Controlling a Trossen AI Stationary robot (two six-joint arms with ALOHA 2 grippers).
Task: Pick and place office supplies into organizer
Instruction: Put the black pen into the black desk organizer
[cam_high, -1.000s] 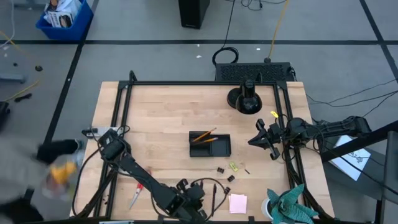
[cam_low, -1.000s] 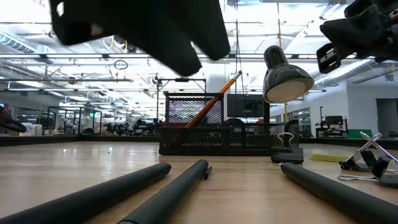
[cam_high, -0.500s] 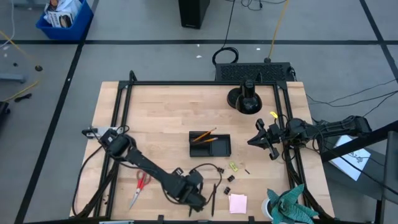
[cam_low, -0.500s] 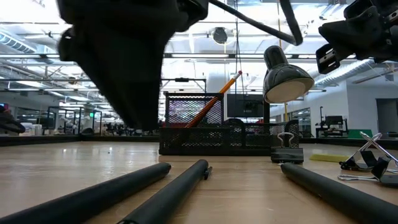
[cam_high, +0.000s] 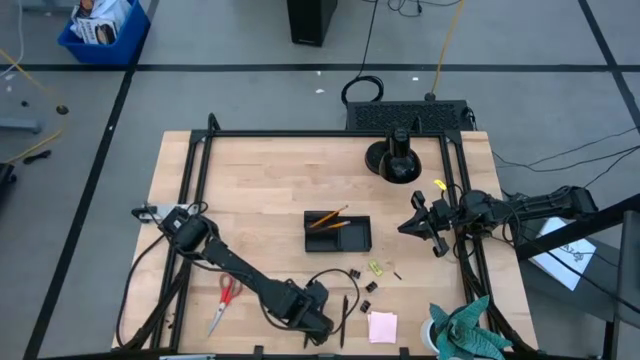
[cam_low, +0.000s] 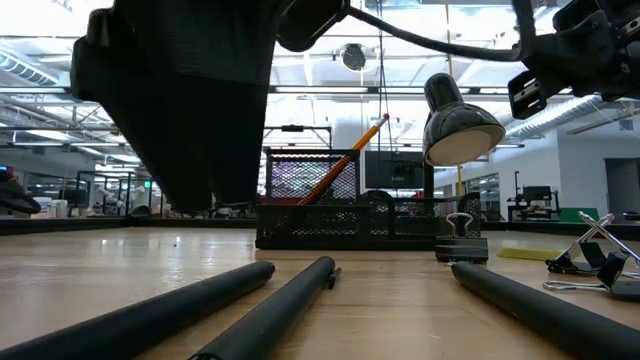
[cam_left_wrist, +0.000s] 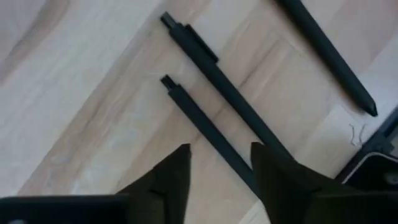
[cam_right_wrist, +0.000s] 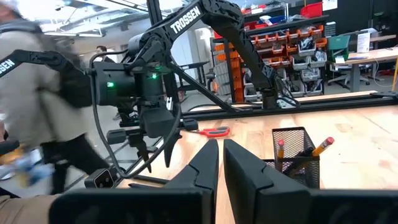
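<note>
The left gripper (cam_high: 322, 322) hangs low over the near edge of the worktop (cam_high: 250, 190), right above the black pens (cam_high: 343, 318). Its two fingers (cam_left_wrist: 171, 177) are spread apart with nothing between them. One pen (cam_left_wrist: 208, 127) lies just under the gap.

I think the job now is to pick up one pen. Two pens lie side by side, very close. So the gripper should go straight down with one finger on each side of just one pen, then squeeze gently. If it comes down a bit off, it might grab both or push one away. The pens are thin, round and smooth, so they can roll. Grabbing near the middle would keep the pen from tipping.

The right gripper (cam_high: 428, 222) waits at the right edge of the worktop, up in the air. Its fingers (cam_right_wrist: 205, 165) are almost touching and hold nothing.

The organizer (cam_high: 338, 232) sits in the middle of the worktop. It is a small black box with wire mesh walls, and two orange pencils (cam_high: 328, 219) already lean in it. The worktop is pale wood with straight lines in it.

The red-handled scissors (cam_high: 225, 299) lie to the left of the left gripper. The pink sticky-note pad (cam_high: 382, 327) is flat and square, near the pens. Small black binder clips (cam_high: 362, 279) and a yellow-green piece (cam_high: 376, 268) lie between the pad and the organizer.
</note>
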